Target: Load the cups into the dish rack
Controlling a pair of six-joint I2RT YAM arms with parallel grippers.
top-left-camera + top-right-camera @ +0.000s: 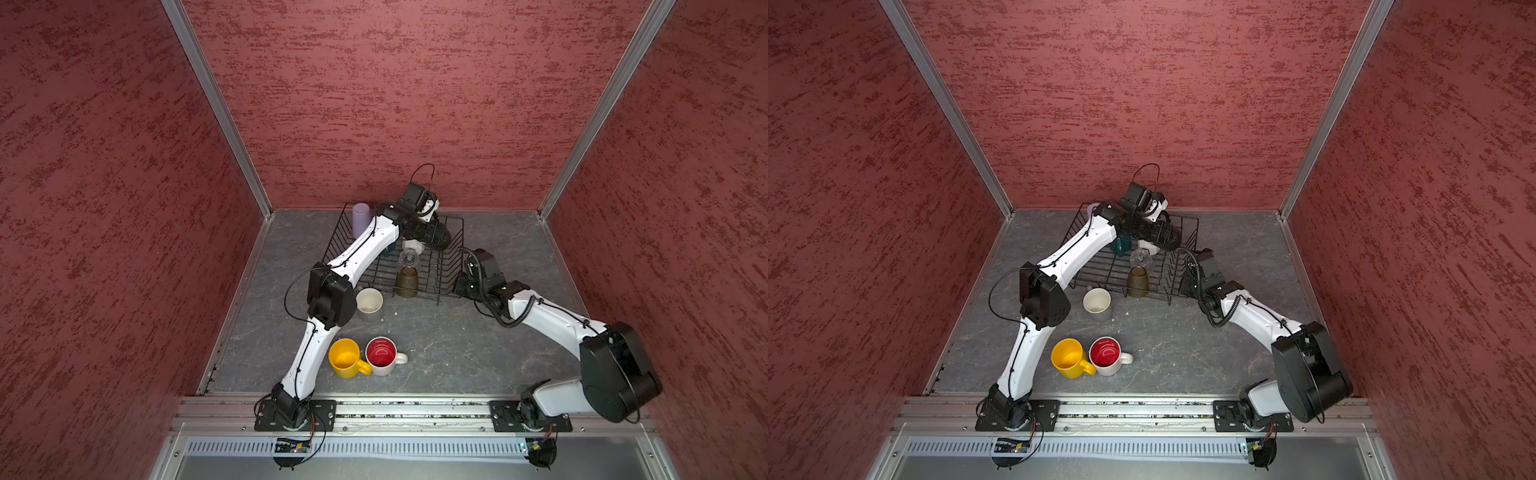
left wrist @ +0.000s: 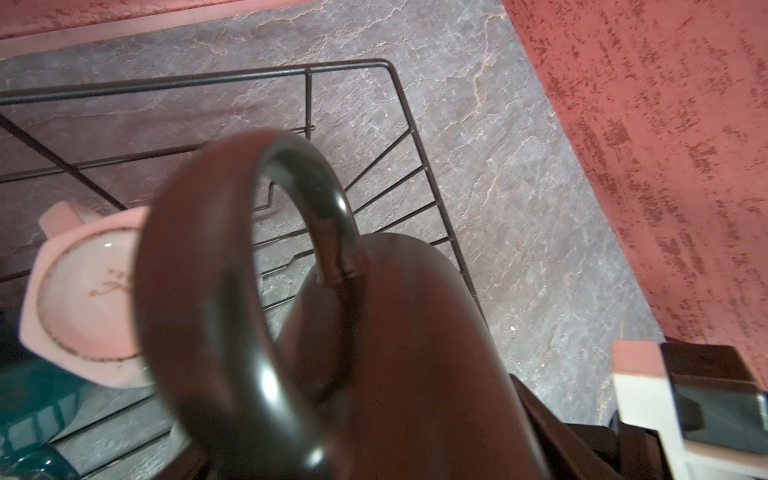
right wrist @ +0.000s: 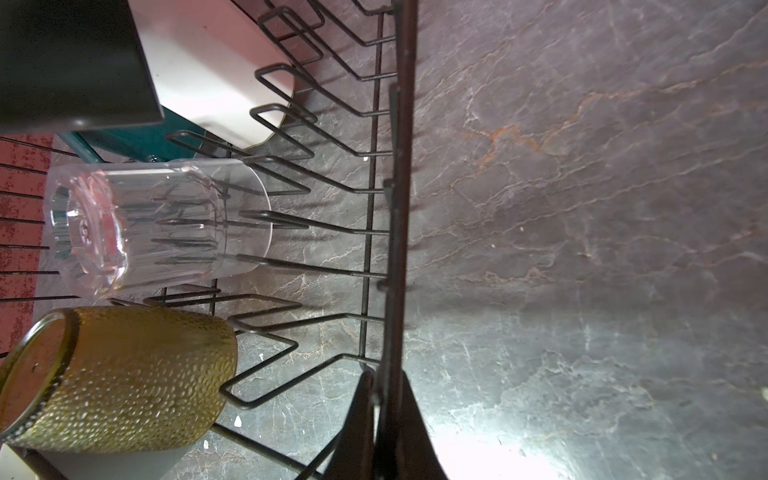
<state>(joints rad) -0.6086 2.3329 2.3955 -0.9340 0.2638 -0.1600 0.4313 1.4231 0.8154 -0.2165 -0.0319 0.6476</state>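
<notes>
left tool (image 1: 430, 235) grasping black mug (image 2: 415, 353) over dish rack (image 3: 397, 199), right tool (image 3: 384, 399) clenched on its rim, white faceted mug (image 2: 79, 291) just beside

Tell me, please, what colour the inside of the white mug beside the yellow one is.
Red; the white mug shows it best in a top view.

Grey slate tabletop (image 1: 436, 332), red textured walls (image 1: 374, 104)

The only lettering I can see is brownish print under the upturned white faceted ceramic mug (image 2: 79, 299), too blurred to read.
</notes>
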